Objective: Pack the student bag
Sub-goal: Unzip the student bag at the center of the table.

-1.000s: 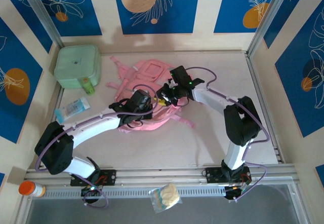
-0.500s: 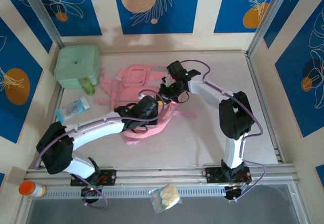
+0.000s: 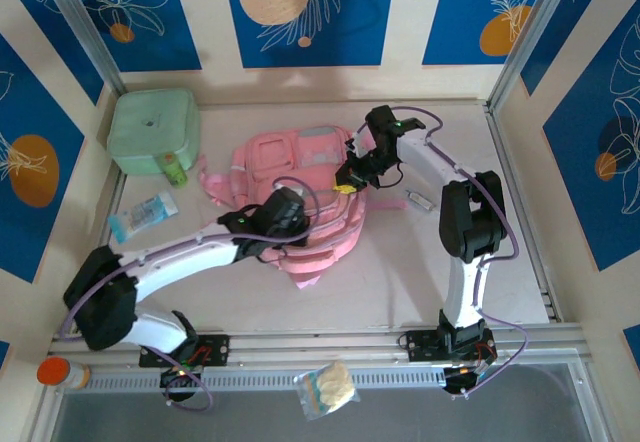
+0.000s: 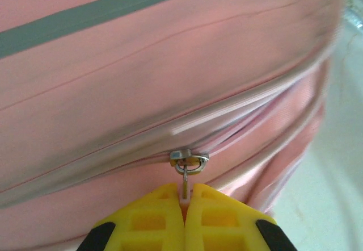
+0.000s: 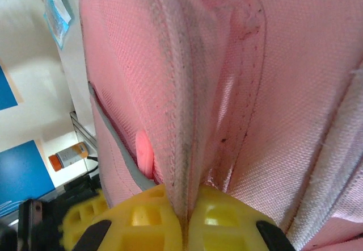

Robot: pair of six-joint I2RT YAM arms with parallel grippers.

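Observation:
The student bag (image 3: 300, 177) is a big pink backpack lying flat mid-table, front pockets up. My left gripper (image 3: 288, 214) rests on its near side. In the left wrist view its yellow fingers (image 4: 153, 217) are shut on the metal zip pull (image 4: 185, 184), which hangs from the slider (image 4: 189, 161) of a closed zip. My right gripper (image 3: 352, 176) is at the bag's right edge. In the right wrist view it (image 5: 185, 220) is shut on a padded fold of the bag's pink fabric (image 5: 187, 120).
A mint-green soft case (image 3: 152, 129) sits at the back left, with a green bottle (image 3: 176, 172) and a blue packet (image 3: 143, 216) near it. A small silver item (image 3: 418, 200) lies right of the bag. An orange-capped bottle (image 3: 55, 373) and a snack bag (image 3: 325, 390) lie by the front rail.
The bag has shifted a little right, its front pockets still facing up. The right gripper moved right and back with the fabric. The left gripper followed, holding the zip pull.

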